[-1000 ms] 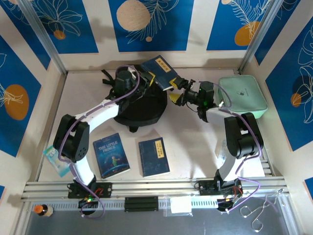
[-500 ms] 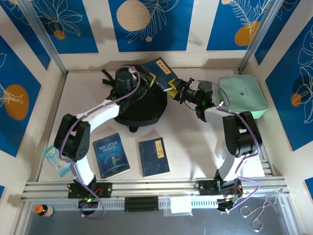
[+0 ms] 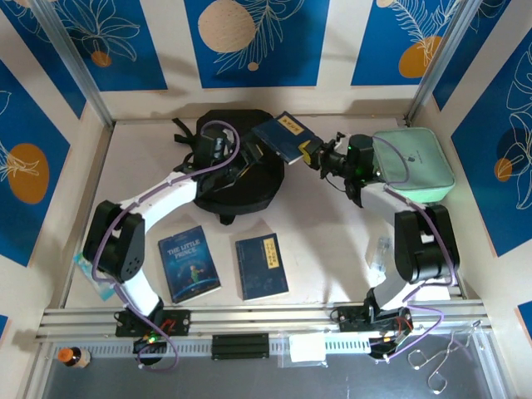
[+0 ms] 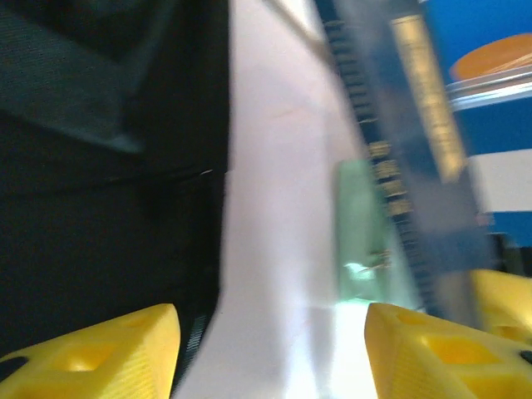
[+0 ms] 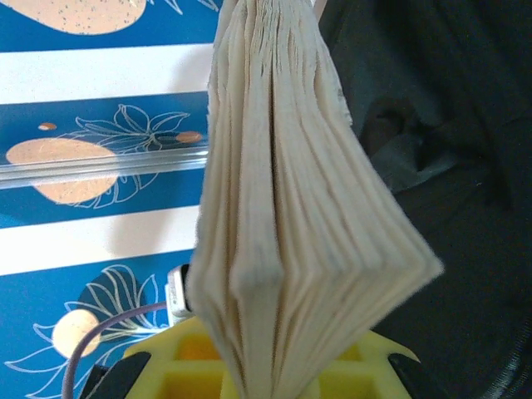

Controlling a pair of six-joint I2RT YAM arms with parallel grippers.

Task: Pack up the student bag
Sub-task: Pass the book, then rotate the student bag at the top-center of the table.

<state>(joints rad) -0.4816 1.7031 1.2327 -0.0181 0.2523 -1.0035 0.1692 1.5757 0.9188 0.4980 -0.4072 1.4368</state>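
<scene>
Packing a book, we reckon | right gripper (image 3: 312, 154) clamped on dark blue book (image 3: 285, 135) | left gripper (image 4: 270, 353) apart, empty (by the black backpack (image 3: 249, 191)) | next: find its opening

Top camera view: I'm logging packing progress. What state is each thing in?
backpack: lying on the table, whether unzipped cannot be told.
raised book: gripped by the right claw at the backpack's far right edge, pages fanned, not yet inside.
left claw: open, holding nothing, by the backpack.
Little Prince book: closed, flat on the table.
other blue book: closed, flat on the table.
green pouch: flat; zip too small to tell.
</scene>
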